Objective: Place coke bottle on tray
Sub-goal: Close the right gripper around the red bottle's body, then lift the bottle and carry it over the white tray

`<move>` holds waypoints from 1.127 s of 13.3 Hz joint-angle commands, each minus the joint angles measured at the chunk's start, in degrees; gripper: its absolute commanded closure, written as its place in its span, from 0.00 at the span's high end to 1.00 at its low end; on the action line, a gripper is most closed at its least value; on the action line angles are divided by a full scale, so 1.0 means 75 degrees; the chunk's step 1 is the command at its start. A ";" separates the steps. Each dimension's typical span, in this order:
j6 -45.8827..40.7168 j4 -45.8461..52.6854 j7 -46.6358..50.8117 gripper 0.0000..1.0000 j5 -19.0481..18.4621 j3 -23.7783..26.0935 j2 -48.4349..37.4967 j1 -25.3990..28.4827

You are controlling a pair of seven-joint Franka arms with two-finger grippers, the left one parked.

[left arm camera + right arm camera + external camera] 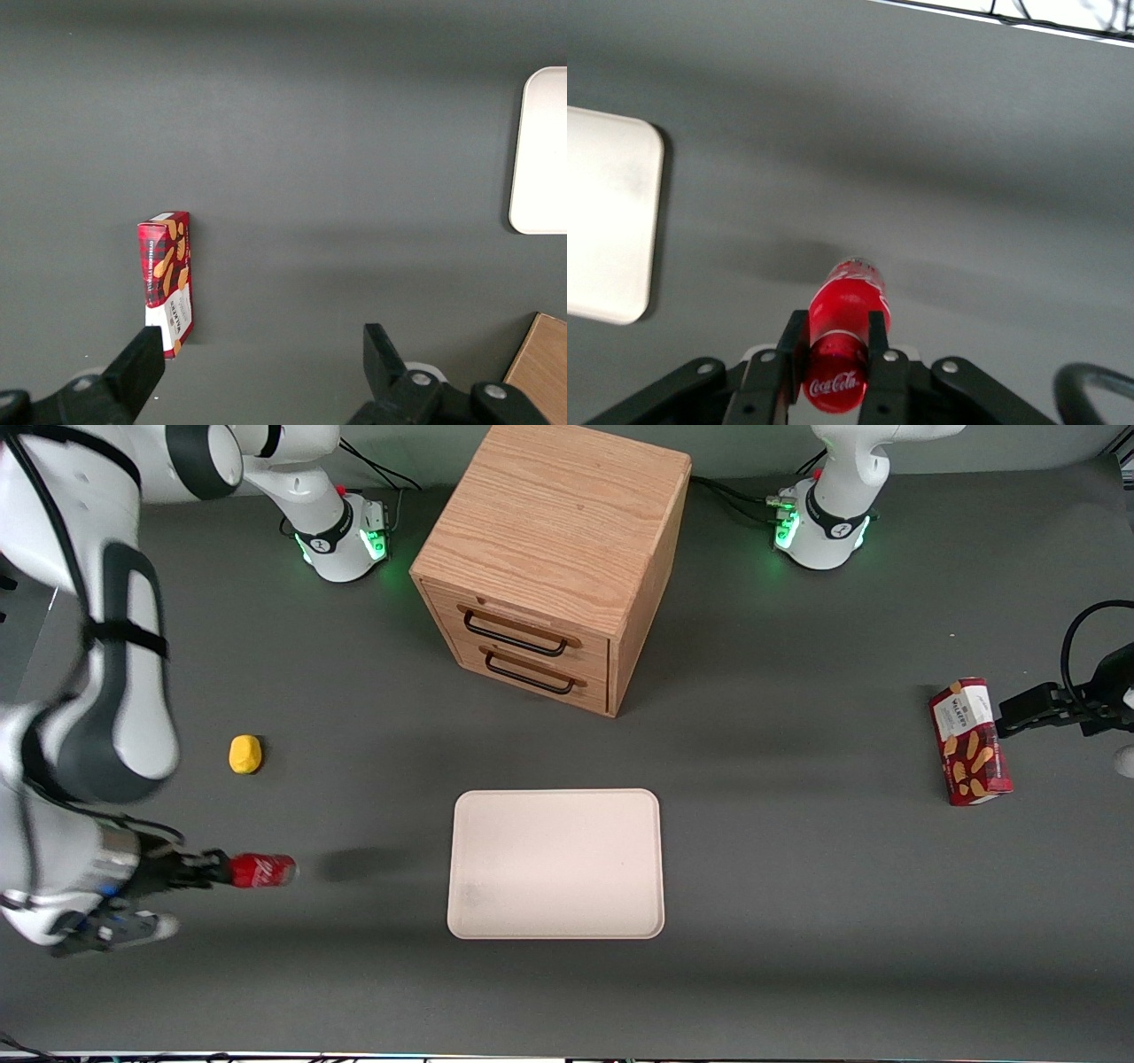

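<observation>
Gripping the coke bottle [843, 341] between both fingers [791, 350], the end effector [208, 870] holds it upright above the dark grey counter [797, 921], toward the working arm's end. Bare counter separates the bottle from the cream tray [556, 864]. A yellow lump [245, 754] sits farther from the camera; the wooden cabinet [554, 558] stands farther still.

The coke bottle [263, 870] [843, 341] is bright red with white lettering, clamped between the black fingers [879, 350] of the gripper [213, 866] [835, 354]. The tray [556, 864] [607, 226] is plain cream-white. The table [797, 921] is dark grey. The cabinet [554, 558] is light oak grain with black handles. A yellow lump [244, 754] sits near the working arm's edge; the red box [970, 741] [166, 279] shows tan biscuits.
</observation>
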 commanded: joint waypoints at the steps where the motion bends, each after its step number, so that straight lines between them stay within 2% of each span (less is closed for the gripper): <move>1: -0.0966 0.0153 -0.0113 0.00 -0.0418 -0.0074 -0.0750 0.0007; 4: -0.1811 0.0565 -0.0113 0.00 -0.0550 -0.0074 -0.1219 0.0007; 8: -0.1930 0.0658 0.0189 0.00 -0.0561 0.0008 -0.1350 0.0100; 15: -0.1837 0.1420 0.3842 0.00 -0.0526 0.0078 -0.0706 0.2113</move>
